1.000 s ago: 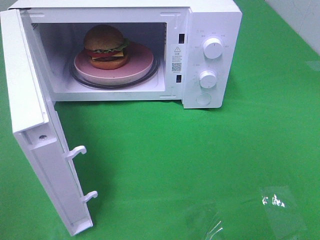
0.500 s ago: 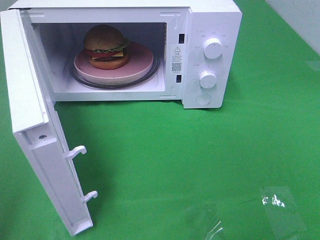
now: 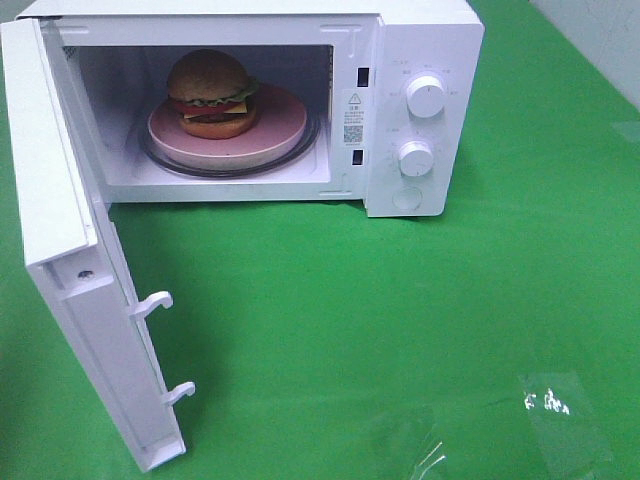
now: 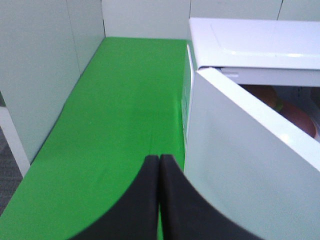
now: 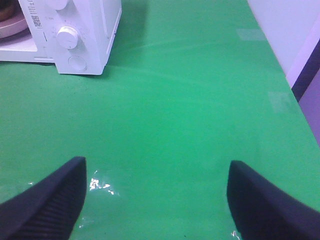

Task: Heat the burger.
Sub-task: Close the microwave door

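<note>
1. Burger (image 3: 208, 95) sits on pink plate (image 3: 285, 125) inside microwave (image 3: 420, 40), beyond left fingers (image 4: 147, 200).
2. Left fingers pressed together, empty, just beside door (image 4: 240, 165); right fingers (image 5: 50, 200) wide, empty.
3. Push door's outer face steadily till latched.

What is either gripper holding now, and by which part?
Nothing. The left gripper is shut empty beside the open microwave door; the right gripper is open over the green cloth. The burger sits inside, untouched.

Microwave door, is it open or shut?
Open. The door stands swung wide, leaving the burger on its pink plate visible inside.
</note>
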Action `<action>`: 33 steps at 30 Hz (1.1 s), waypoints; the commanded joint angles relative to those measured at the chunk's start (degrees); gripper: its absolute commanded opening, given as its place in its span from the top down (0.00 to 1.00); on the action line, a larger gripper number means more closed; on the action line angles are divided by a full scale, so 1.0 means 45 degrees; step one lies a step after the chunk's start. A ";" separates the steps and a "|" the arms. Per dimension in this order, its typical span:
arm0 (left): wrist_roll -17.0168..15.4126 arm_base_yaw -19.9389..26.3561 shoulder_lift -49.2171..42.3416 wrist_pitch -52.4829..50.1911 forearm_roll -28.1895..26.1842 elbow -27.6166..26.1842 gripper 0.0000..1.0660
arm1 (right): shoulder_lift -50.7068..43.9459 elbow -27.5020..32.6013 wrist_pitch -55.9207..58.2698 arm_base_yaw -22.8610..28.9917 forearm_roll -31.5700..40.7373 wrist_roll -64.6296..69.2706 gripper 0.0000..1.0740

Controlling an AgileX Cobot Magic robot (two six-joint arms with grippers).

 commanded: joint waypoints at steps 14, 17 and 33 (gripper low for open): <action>-0.0204 0.0013 0.3298 -0.8340 -0.0013 0.3463 1.00 | -0.0318 0.0038 -0.0166 -0.0064 -0.0025 0.0089 0.32; -0.0204 0.0013 0.3565 -0.8951 -0.0013 0.3578 1.00 | -0.0318 0.0038 -0.0166 -0.0064 -0.0025 0.0089 0.32; -0.2903 0.0013 0.8263 -1.3662 0.2827 0.3807 1.00 | -0.0318 0.0038 -0.0166 -0.0064 -0.0025 0.0089 0.32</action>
